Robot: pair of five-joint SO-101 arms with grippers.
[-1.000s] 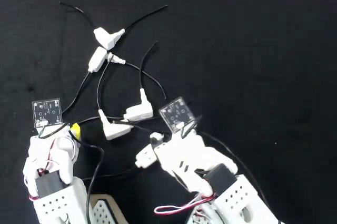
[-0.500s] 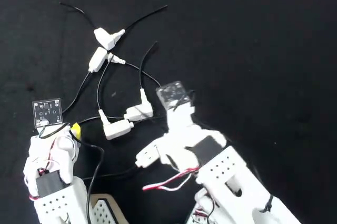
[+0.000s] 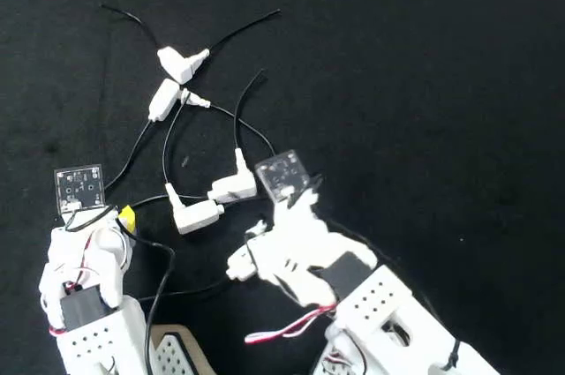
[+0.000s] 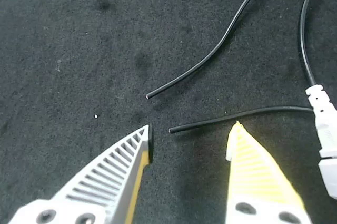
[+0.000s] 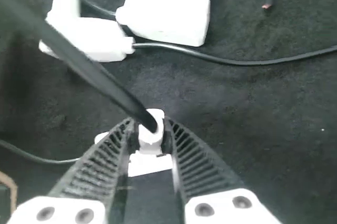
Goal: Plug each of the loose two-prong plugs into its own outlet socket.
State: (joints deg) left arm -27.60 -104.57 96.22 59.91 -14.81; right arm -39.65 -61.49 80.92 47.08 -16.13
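My right gripper (image 5: 150, 124) is squeezed tight on a small white two-prong plug with a black cord (image 5: 150, 135). The plug sits right between my two ribbed fingers (image 5: 100, 166). Its cord runs up and away from it. I hold it over the black cloth table (image 3: 441, 128), near the middle, on the side where my arms are.

Just ahead of that plug, two more plugs lie on the cloth. One is a white bent plug with a long neck (image 5: 87, 31). The other is a white chunky plug with a short stub (image 5: 168, 16). They lie just beside each other. A thin black cord (image 5: 210, 58) goes out from the bent one and across the cloth.

Far up the table lie two others, a white pointy plug (image 3: 183, 63) and a white slim plug (image 3: 165, 99). They are close together, and black cords curl out from them.

My left gripper (image 4: 192, 127) is spread wide and holds nothing. It has one grey finger (image 4: 116, 171) and one yellow finger (image 4: 253, 171). It sits at the left of the table, on the near side. One loose black cord end (image 4: 148, 95) and a second black cord end (image 4: 171, 129) lie on the cloth just past the tips.
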